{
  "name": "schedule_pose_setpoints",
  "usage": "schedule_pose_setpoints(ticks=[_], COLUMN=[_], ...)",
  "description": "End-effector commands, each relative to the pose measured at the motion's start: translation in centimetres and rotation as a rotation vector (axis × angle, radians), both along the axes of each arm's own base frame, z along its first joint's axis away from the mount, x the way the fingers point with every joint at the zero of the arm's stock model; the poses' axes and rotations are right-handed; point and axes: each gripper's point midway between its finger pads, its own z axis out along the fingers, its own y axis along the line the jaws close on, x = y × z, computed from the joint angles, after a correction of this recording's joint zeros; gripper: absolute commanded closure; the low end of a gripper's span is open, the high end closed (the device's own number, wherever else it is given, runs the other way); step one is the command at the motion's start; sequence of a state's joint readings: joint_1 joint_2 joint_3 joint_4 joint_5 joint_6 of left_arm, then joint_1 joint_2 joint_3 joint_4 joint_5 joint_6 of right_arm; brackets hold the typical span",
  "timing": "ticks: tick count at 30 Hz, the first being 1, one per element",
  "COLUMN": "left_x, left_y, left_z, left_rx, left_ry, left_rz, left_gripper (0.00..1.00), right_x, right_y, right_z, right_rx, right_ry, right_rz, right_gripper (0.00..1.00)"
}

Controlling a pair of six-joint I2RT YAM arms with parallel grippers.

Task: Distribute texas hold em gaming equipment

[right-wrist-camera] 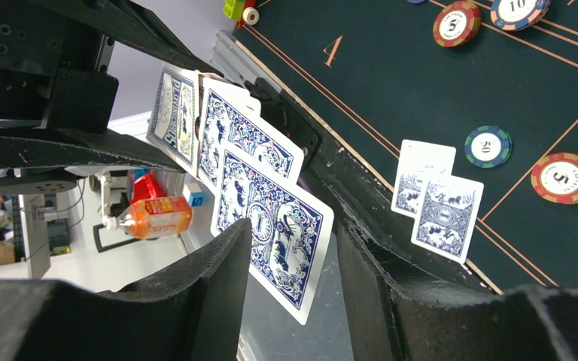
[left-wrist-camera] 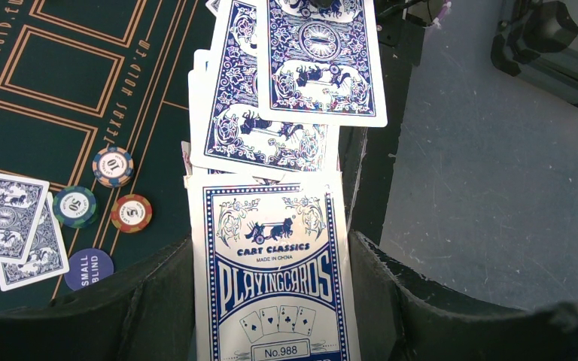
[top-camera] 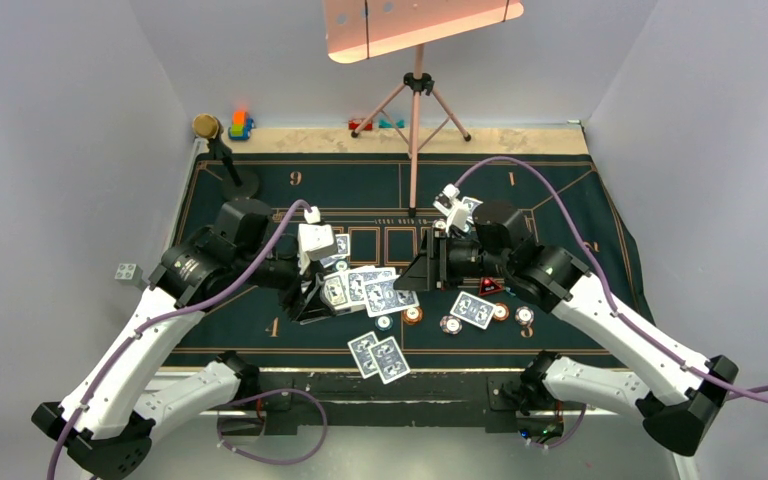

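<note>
Blue-backed cards: a fan of them (left-wrist-camera: 271,128) stuck out of the card box (left-wrist-camera: 272,308), held above the near part of the green mat (top-camera: 260,190), between the two grippers.
Card box: gripped by its sides, printed face towards the left wrist camera.
Left gripper (left-wrist-camera: 269,252): fingers closed on the card box.
Right gripper (right-wrist-camera: 292,229): fingers partly apart, one on each side of the foremost card (right-wrist-camera: 271,214); a gap showed on one side, so it looked not yet pinched.
Dealt: a face-down pair (top-camera: 380,357) lay at the mat's near edge, another left of the mid-mat boxes, cards lay at the far right, and a further card (top-camera: 472,310) lay towards the right seat.
Chips: a teal chip (top-camera: 384,322), an orange chip (top-camera: 413,315) and a pinkish-white chip (top-camera: 450,324) sat in a loose row between the near-edge pair and the further card, with two more (top-camera: 512,314) just right of the further card.
Markers: the red-black triangular marker (top-camera: 490,287) sat just beyond that card; the small-blind disc (left-wrist-camera: 89,268) lay beside the pair left of the mid-mat boxes.
Progress: judged about midway. Four seats had something; the outlined boxes at mid-mat showed no cards, and most of the deck looked undealt.
Apart from the task: the gold-topped stand (top-camera: 206,125) and toy blocks (top-camera: 240,125) stood at the far left corner.
</note>
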State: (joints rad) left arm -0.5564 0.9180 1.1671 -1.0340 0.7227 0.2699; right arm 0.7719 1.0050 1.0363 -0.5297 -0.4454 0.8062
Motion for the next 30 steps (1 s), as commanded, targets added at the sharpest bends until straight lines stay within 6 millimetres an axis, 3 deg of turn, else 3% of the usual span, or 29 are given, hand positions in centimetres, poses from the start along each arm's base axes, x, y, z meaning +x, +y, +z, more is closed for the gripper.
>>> schedule_pose_setpoints(ticks=[1, 10, 17, 23, 30], left_x=[0.1, 0.2, 0.2, 0.4, 0.4], left_y=[-0.5, -0.5, -0.5, -0.5, -0.6], left_z=[2.3, 2.3, 2.5, 2.6, 2.6], left_rx=[-0.068, -0.067, -0.07, -0.07, -0.069], left_ry=[-0.041, -0.045, -0.045, -0.045, -0.043], left_rz=[-0.007, -0.004, -0.005, -0.002, -0.003], left_gripper=[1.0, 1.0, 1.0, 1.0, 1.0], right_x=[-0.5, -1.5, -2.1, -2.5, -2.5], right_y=[0.3, -0.6, -0.9, -1.0, -1.1], right_z=[1.3, 0.1, -0.6, -0.7, 0.6], right_rx=[0.062, 0.015, 0.008, 0.017, 0.048], right_ry=[-0.005, 0.028, 0.05, 0.065, 0.048], right_rz=[0.021, 0.034, 0.039, 0.044, 0.03], right_gripper=[0.5, 0.47, 0.5, 0.65, 0.8])
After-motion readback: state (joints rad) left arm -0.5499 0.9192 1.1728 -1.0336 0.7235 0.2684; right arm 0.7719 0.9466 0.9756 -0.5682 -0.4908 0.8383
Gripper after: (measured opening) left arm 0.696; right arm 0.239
